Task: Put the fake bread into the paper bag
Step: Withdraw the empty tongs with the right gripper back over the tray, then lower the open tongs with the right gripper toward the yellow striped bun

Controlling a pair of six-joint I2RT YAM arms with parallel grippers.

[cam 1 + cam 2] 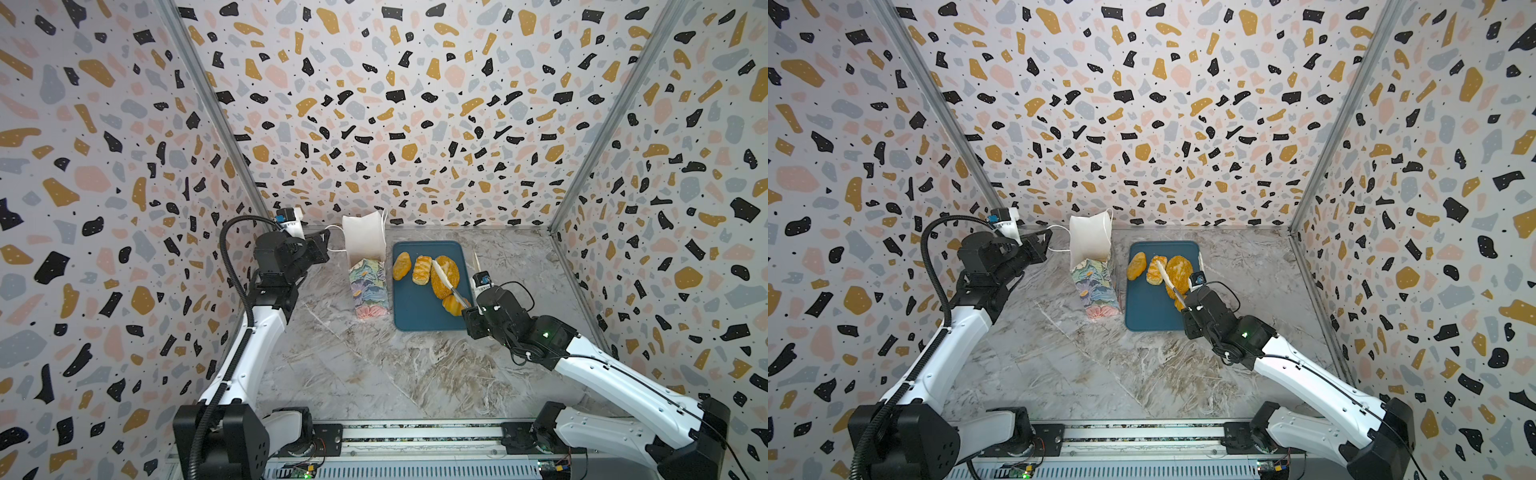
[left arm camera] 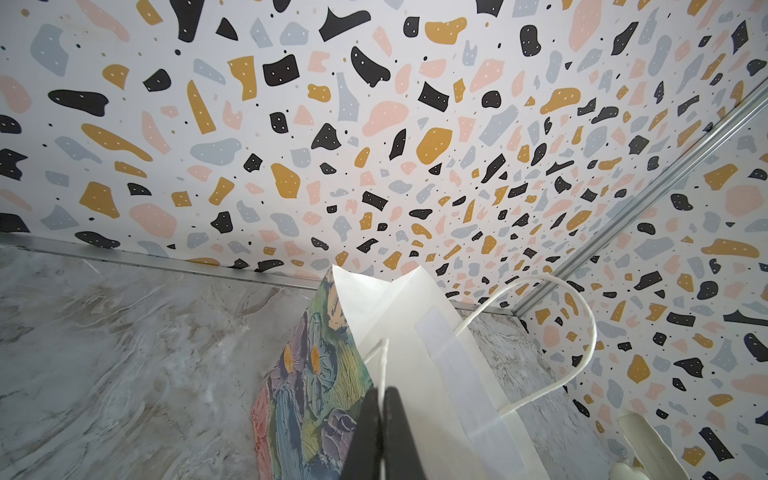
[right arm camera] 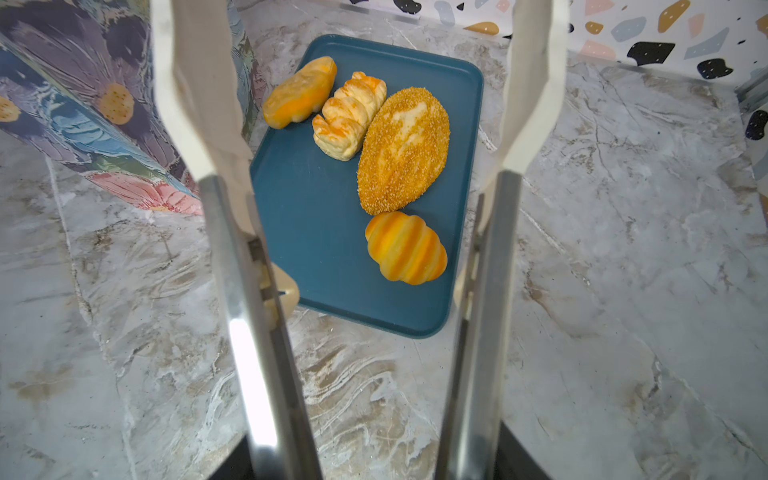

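Observation:
The paper bag (image 1: pixel 369 286) stands left of the tray, floral outside, its white mouth (image 1: pixel 363 239) open. My left gripper (image 1: pixel 327 241) (image 2: pixel 381 392) is shut on the bag's thin white cord handle (image 2: pixel 384 357) at the bag's left rim. Several pieces of fake bread lie on the dark-blue tray (image 3: pixel 324 232): an oval roll (image 3: pixel 300 93), a plaited pastry (image 3: pixel 349 116), a seeded loaf (image 3: pixel 403 149) and a ridged roll (image 3: pixel 406 248). My right gripper (image 1: pixel 471 313) (image 3: pixel 374 457) is part open, holding metal tongs (image 3: pixel 257 332). The tongs' white tips (image 1: pixel 441 274) are spread apart above the tray with nothing between them.
The tray (image 1: pixel 415 316) sits towards the back of the marbled table (image 1: pixel 374 374), close to the bag's right side. Patterned walls close in the back and both sides. A second cord handle (image 2: pixel 582 332) loops off the bag's far rim.

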